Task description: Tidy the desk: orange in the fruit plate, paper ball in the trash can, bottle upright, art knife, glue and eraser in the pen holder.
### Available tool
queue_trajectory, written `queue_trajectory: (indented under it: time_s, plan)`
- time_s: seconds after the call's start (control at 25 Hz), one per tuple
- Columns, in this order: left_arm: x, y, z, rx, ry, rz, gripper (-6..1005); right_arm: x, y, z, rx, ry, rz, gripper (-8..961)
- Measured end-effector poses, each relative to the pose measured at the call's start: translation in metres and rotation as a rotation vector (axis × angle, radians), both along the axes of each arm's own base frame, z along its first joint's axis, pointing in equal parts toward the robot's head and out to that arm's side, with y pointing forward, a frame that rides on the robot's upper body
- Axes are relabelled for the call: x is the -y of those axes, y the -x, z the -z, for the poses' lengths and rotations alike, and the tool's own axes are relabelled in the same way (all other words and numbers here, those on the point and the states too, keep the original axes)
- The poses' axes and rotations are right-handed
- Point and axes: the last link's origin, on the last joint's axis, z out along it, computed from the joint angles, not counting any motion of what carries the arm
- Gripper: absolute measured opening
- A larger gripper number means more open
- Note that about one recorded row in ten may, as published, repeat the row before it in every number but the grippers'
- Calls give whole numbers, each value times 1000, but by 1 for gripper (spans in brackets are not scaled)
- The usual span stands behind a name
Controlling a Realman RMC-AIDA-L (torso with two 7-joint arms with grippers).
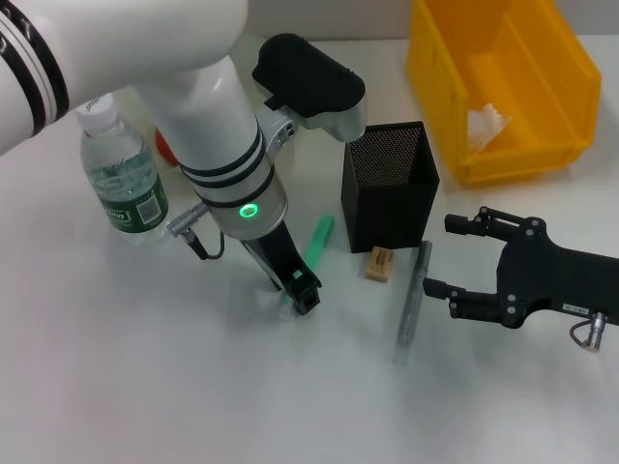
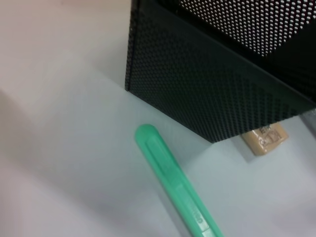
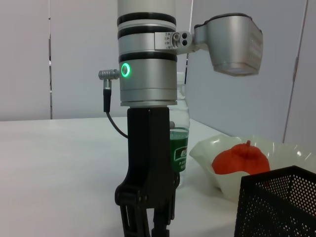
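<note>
Where left gripper (image 1: pixel 302 295) meets art knife (image 1: pixel 316 242) (fingers narrow), right gripper (image 1: pixel 455 261) wide.

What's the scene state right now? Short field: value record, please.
left tool: down at the desk, over one end of the art knife
right tool: open, low over the desk beside the glue, holding nothing
art knife: flat on the desk, next to the pen holder
eraser: on the desk at the pen holder's base
glue: flat on the desk
bottle: upright
orange: in the fruit plate
paper ball: in the trash can
</note>
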Motion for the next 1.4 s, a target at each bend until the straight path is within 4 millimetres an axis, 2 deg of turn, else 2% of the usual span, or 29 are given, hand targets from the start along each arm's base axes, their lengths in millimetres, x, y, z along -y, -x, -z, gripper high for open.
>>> queue_trajectory:
  time_s: [0.56, 1.04, 1.4]
  plan:
    - [-1, 3, -2, -23, -5, 3, 212, 1, 1, 1, -5, 3, -3, 789]
    - [-2, 9, -3, -25, -12, -9, 197, 1, 1, 0, -5, 3, -7, 790]
    - [-2, 18, -13, -12, -18, -37, 197, 0, 0, -1, -2, 0, -3, 790]
